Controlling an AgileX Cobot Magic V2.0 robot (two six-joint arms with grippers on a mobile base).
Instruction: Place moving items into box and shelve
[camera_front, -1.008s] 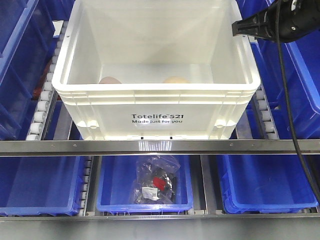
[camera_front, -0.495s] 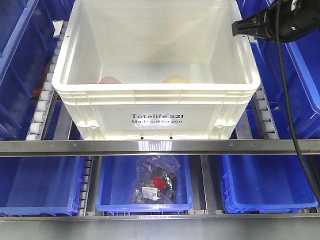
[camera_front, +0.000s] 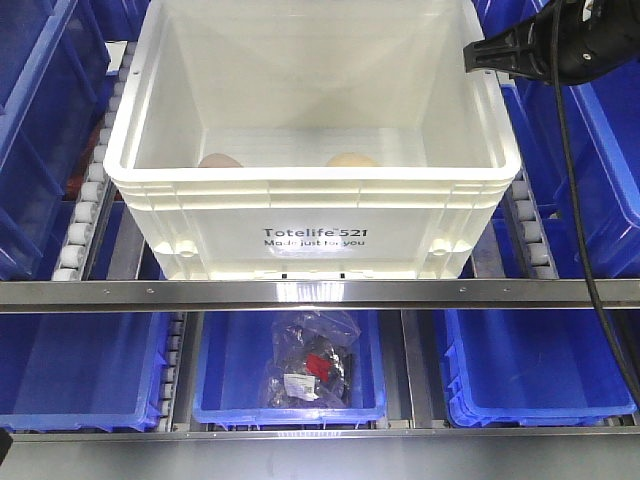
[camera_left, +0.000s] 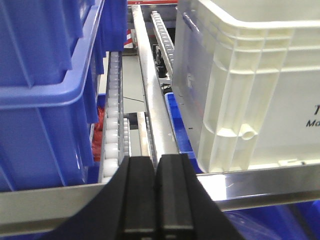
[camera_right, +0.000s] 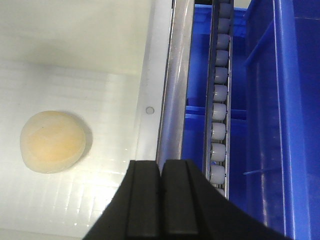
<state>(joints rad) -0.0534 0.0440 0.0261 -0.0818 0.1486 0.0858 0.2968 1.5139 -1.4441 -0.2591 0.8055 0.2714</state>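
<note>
The white box (camera_front: 310, 215) sits on the roller shelf, printed side toward me. Two balls rest on its floor: a pinkish-brown one (camera_front: 218, 160) at the left and a pale yellow one (camera_front: 352, 160) near the middle, both peeking over the near rim. The wrist view looks down on the yellow ball (camera_right: 52, 141). My right gripper (camera_front: 472, 57) hangs shut and holds nothing, over the box's right wall (camera_right: 150, 75), its fingertips (camera_right: 145, 200) pressed together. My left gripper (camera_left: 156, 162) is shut on nothing, low in front of the shelf rail, left of the box's corner (camera_left: 235, 100).
Blue bins (camera_front: 40, 110) flank the box on both sides. Roller tracks (camera_front: 85, 215) run beside it, and a metal rail (camera_front: 320, 293) crosses in front. Below are more blue bins, the middle one (camera_front: 225, 375) holding a bagged item (camera_front: 310, 370).
A small dark edge has come into the bottom-left corner of the front view. Box, balls and the right gripper have not moved.
</note>
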